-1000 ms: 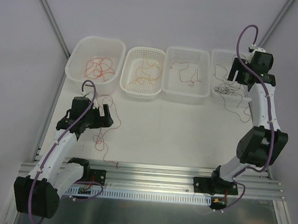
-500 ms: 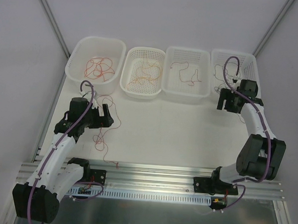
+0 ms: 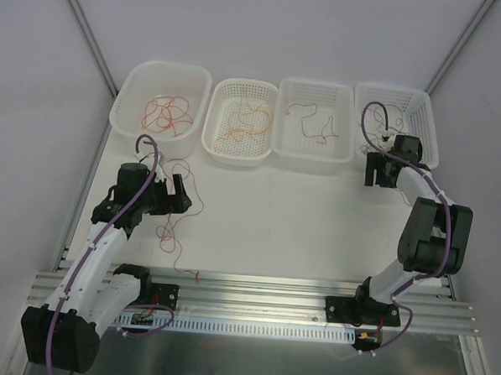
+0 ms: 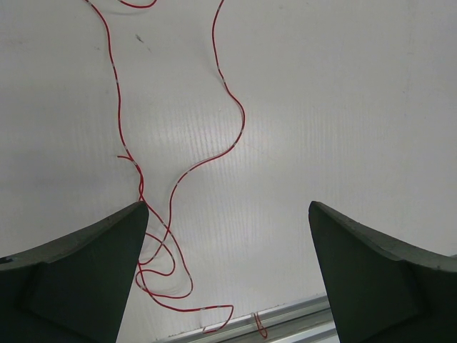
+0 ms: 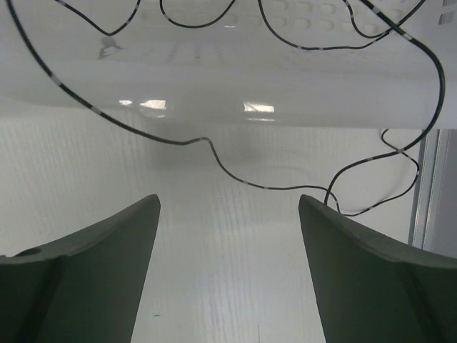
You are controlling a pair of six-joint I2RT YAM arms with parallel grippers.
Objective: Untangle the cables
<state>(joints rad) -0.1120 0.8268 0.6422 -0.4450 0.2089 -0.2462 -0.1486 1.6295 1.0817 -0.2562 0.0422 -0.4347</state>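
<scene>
Table: white table [image 3: 299, 215] between pale walls, with a row of baskets [image 3: 312, 160] along its far side.
Left gripper: left gripper [image 3: 180, 192] hangs low over the table, jaws wide apart, nothing between them.
Red cable: red cable [image 4: 235, 121] lies loose on the table. It snakes away ahead of the fingertips, then doubles back into loops that pass under the finger [image 4: 71, 279] on the left of the wrist view.
Left-side risk: the overlapping loops make it likely a pinch would catch two strands at once, pulling the tangle tighter. One end lies at the rail [image 4: 300, 314] behind the fingers and might snag there on a lift.
Right gripper: right gripper [image 3: 377, 171] is also spread wide and empty.
Black cable: black cable [image 5: 214, 153] drapes out of the far-right basket [image 3: 425, 104], over its wall, onto the table just ahead of the fingertips.
Right-side risk: a tug could drag the other black strands out, or shift the light basket. A wire this thin could slip out of the closing jaws.
</scene>
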